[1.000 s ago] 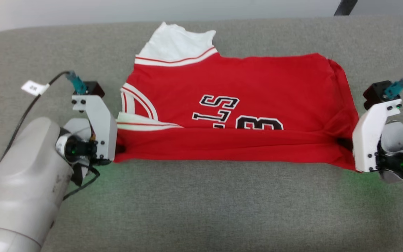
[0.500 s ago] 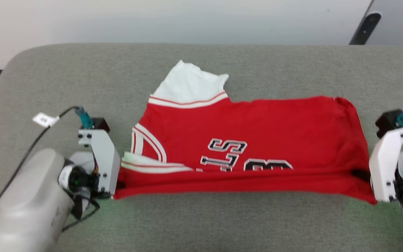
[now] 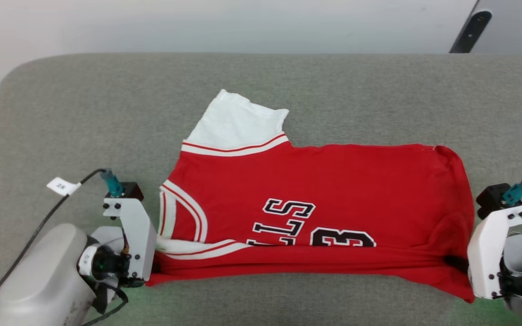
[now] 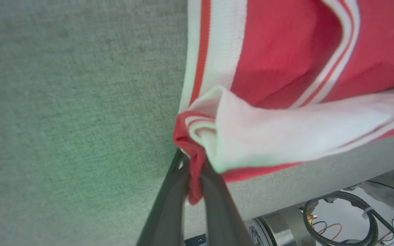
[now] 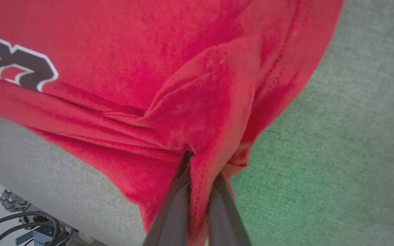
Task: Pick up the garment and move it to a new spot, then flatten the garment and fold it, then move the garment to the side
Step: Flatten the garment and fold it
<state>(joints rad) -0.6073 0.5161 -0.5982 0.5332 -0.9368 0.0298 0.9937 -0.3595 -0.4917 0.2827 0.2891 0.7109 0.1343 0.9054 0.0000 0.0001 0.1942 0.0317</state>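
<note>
The garment (image 3: 324,190), a red shirt with a white sleeve, striped trim and black-white lettering, lies spread across the grey cushion (image 3: 107,113), its near edge folded over and stretched between both grippers. My left gripper (image 3: 152,267) is shut on the garment's near-left corner; in the left wrist view its dark fingers (image 4: 169,205) pinch bunched red and white fabric (image 4: 251,136). My right gripper (image 3: 458,265) is shut on the near-right corner, and in the right wrist view red cloth (image 5: 200,112) is caught between the fingers (image 5: 176,208).
The grey cushion stretches beyond the garment on all sides, with a rounded far-left corner (image 3: 21,72). A pale wall (image 3: 197,22) lies behind it and a dark bar (image 3: 467,27) leans at the upper right. A tagged cable (image 3: 61,186) trails from my left wrist.
The camera has tilted, so the whole picture has shifted down. Both grippers still hold the stretched near edge, and more of the lettering shows above the fold than half a second ago.
</note>
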